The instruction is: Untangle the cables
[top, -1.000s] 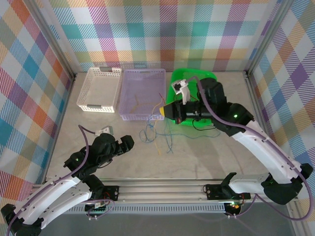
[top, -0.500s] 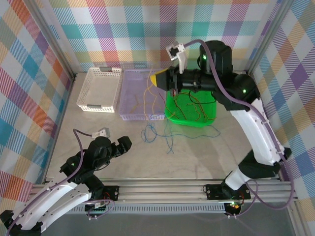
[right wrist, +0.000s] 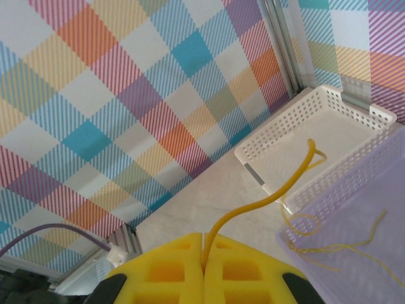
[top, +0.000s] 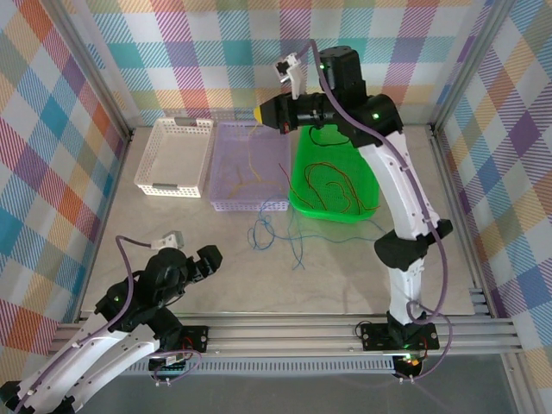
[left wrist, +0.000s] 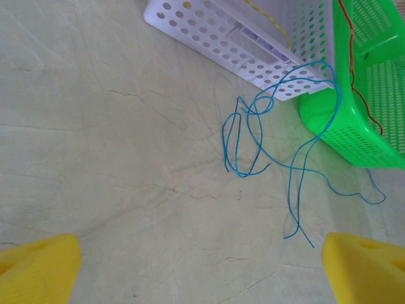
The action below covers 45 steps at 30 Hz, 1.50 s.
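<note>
Over the last second the right arm had swung up from low beside the green basket (top: 338, 212) to high at the far side. It drew an orange-yellow cable (right wrist: 266, 199) up with it, while the left arm had eased back a little toward the near edge.

The right gripper (top: 266, 113) had its yellow fingers pressed together on one end of that cable. The cable hung down and to the left from the fingers, and its free length trailed into the purple basket (top: 250, 205), where more yellow strands lay. As I judged it, letting go would need little more than a drop, since the basket sat almost straight below.

The left gripper (top: 207, 259) hovered low near the front with its fingers spread wide, holding nothing. The blue cables (left wrist: 245, 113) lay loosely looped on the table, just near of the purple and green baskets. Their long strands ran mostly near to far, ahead and to the right of that gripper. The left arm was clearly the closer one to them. Red cables (top: 332, 185) sat coiled in the green basket, and the white basket (top: 164, 185) stood on the far left.
</note>
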### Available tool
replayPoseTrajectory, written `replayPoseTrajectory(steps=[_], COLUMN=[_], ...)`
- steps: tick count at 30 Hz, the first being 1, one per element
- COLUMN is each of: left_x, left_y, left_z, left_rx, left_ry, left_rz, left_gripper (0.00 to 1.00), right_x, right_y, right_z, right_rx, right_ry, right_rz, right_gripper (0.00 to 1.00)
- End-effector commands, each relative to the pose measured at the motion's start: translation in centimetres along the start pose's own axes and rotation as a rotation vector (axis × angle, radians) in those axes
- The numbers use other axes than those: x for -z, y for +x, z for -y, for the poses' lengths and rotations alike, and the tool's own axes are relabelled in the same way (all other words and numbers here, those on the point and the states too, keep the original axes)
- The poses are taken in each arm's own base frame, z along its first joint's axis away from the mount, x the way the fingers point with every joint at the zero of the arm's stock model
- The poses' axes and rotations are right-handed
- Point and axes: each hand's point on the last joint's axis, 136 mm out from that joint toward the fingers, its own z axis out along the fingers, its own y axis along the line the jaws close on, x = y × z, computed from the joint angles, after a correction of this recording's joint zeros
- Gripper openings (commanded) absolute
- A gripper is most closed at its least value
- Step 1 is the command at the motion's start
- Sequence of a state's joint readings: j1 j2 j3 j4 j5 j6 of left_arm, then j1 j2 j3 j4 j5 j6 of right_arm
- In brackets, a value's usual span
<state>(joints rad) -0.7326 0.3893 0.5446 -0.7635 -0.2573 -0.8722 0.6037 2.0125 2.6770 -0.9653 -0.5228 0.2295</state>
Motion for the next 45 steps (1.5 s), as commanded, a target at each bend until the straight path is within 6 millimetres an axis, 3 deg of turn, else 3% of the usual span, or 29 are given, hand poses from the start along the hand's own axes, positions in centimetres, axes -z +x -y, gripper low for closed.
replayPoseTrajectory(steps=[1, 9, 13, 21, 29, 39, 45], left_x=[0.0, -0.2, -0.3, -0.9, -1.2, -1.3, -1.4], left_y=[0.4, 0.5, 0.5, 0.7, 0.9, 1.0, 1.2], left_z=[-1.5, -2.2, -2.3, -2.3, -2.1, -1.9, -2.0], left_rx=[-0.010, -0.017, -0.021, -0.027, -0.028, -0.026, -0.024], left_ry=[-0.049, -0.078, -0.086, -0.098, -0.096, -0.094, -0.093], left_rz=[0.003, 0.009, 0.011, 0.004, -0.006, -0.017, -0.026], left_gripper=[0.97, 0.97, 0.97, 0.97, 0.97, 0.97, 0.97], right_x=[-0.5, -3.6, -5.4, -8.7, -12.7, -16.3, -17.8], right_y=[-1.6, -2.2, -1.2, 2.1, 7.7, 10.9, 13.9], right_z=[0.4, 5.6, 8.0, 12.5, 19.1, 22.5, 23.0], right_rx=[-0.012, -0.139, -0.184, -0.247, -0.381, -0.452, -0.389], right_ry=[-0.090, -0.189, -0.191, -0.119, 0.030, 0.134, 0.207], right_rz=[0.044, 0.052, 0.029, -0.038, -0.129, -0.140, -0.213], right_gripper=[0.00, 0.00, 0.00, 0.00, 0.00, 0.00, 0.20])
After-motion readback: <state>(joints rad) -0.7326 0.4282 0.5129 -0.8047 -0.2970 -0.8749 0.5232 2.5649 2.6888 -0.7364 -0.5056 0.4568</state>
